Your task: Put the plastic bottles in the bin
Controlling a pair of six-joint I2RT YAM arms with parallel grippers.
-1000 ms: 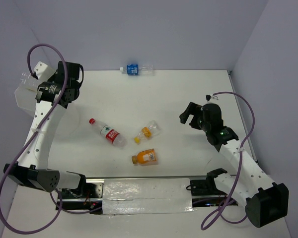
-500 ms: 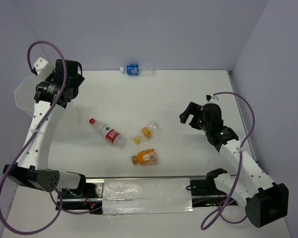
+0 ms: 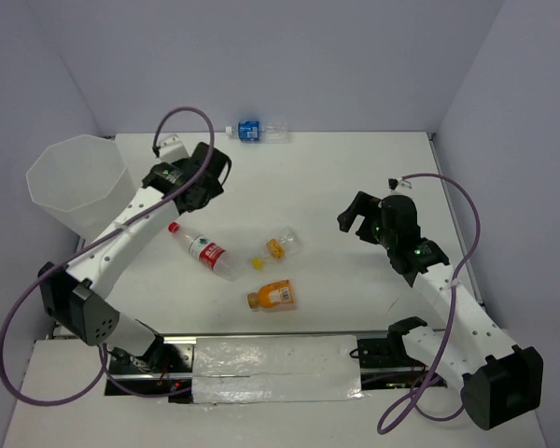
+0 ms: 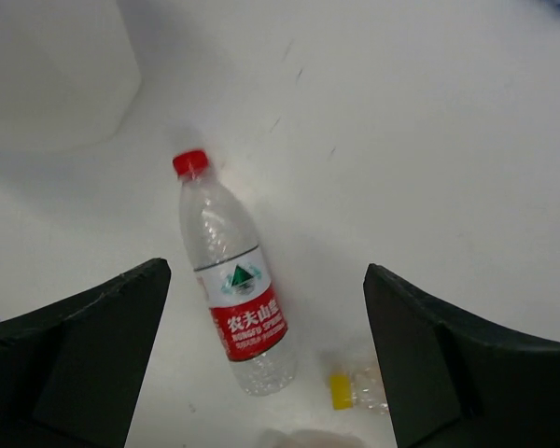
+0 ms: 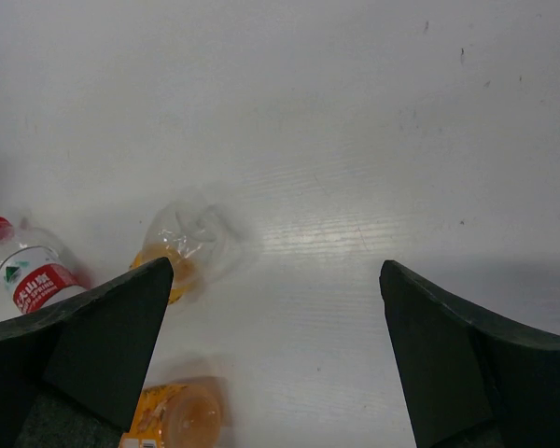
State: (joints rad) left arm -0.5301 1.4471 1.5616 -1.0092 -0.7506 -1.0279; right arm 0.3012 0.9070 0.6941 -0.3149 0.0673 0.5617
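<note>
The bin (image 3: 75,182), a translucent white tub, stands at the far left; its wall (image 4: 47,75) also shows in the left wrist view. My left gripper (image 3: 205,182) hangs open just right of it, above a red-capped bottle (image 4: 231,303) lying on the table (image 3: 203,250). Nothing is between the left fingers (image 4: 84,355). A small yellow-capped bottle (image 3: 278,247) and an orange juice bottle (image 3: 272,297) lie mid-table. A blue-labelled bottle (image 3: 255,132) lies by the back wall. My right gripper (image 3: 353,215) is open and empty, right of the yellow-capped bottle (image 5: 182,247).
Grey walls close the table at the back and on both sides. A foil-covered strip (image 3: 275,364) runs along the near edge between the arm bases. The right arm's purple cable (image 3: 462,210) loops near the right wall.
My left gripper, shut on a clear bottle over the bin a second ago, opened and let it go. The arm then swung right to above the red-capped bottle. The right arm stayed still.
</note>
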